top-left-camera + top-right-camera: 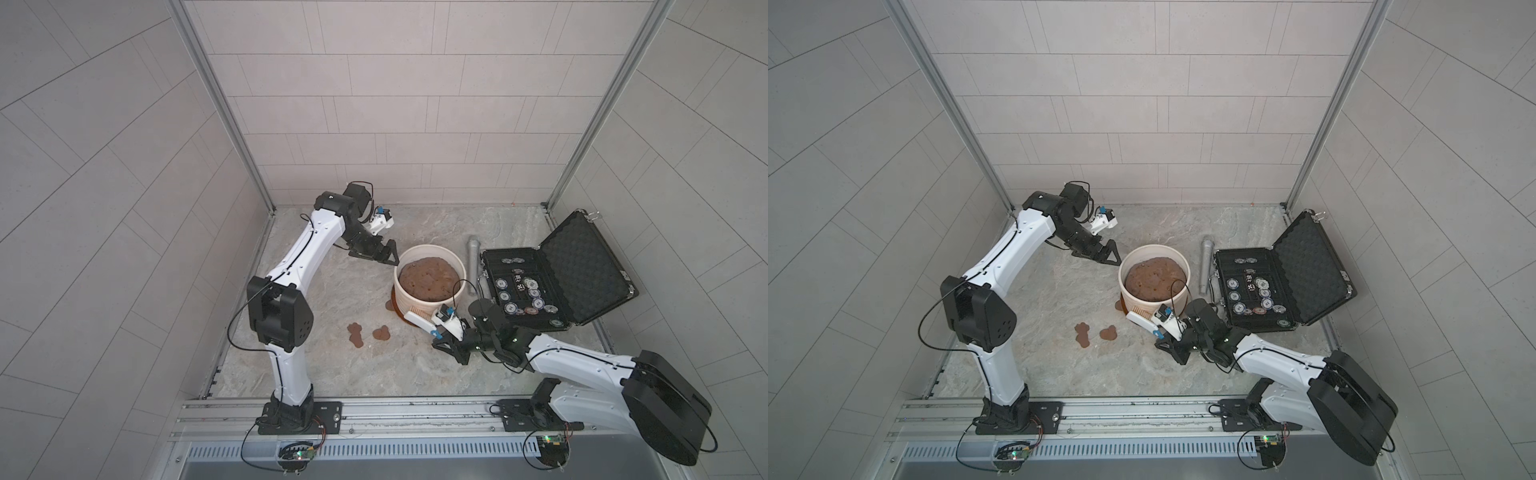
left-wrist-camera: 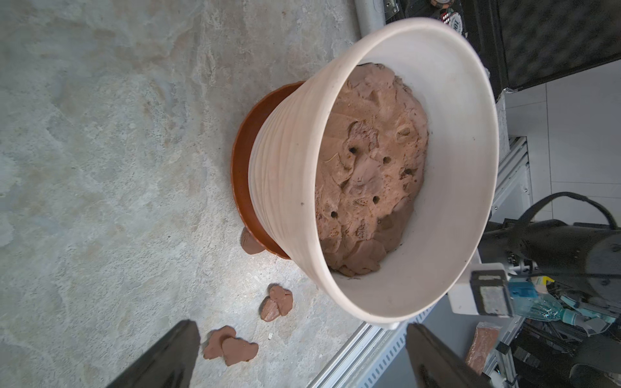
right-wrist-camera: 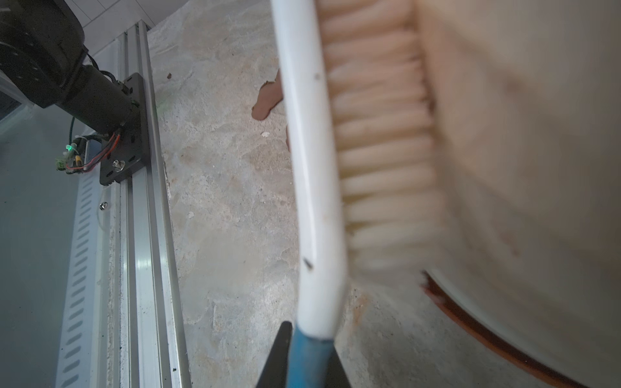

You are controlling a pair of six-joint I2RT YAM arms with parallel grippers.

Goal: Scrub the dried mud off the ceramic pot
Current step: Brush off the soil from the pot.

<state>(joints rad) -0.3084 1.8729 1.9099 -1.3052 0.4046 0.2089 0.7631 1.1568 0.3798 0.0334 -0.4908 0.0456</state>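
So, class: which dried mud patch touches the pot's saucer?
The dried mud patch pressed against the saucer; the other two patches lie clear of it.

A black case lies open on the stone-patterned table, at 3 o'clock from its middle, foam-lined lid tilted back. Poker chips and dice sit in its tray. A grey metal cylinder lies just beside the case, at its 9 o'clock.

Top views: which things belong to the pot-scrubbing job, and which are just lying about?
Job: ceramic pot; dried mud patches; brush against the pot's wall.
Lying about: grey metal cylinder; open black case; poker chips; soil mound in pot.
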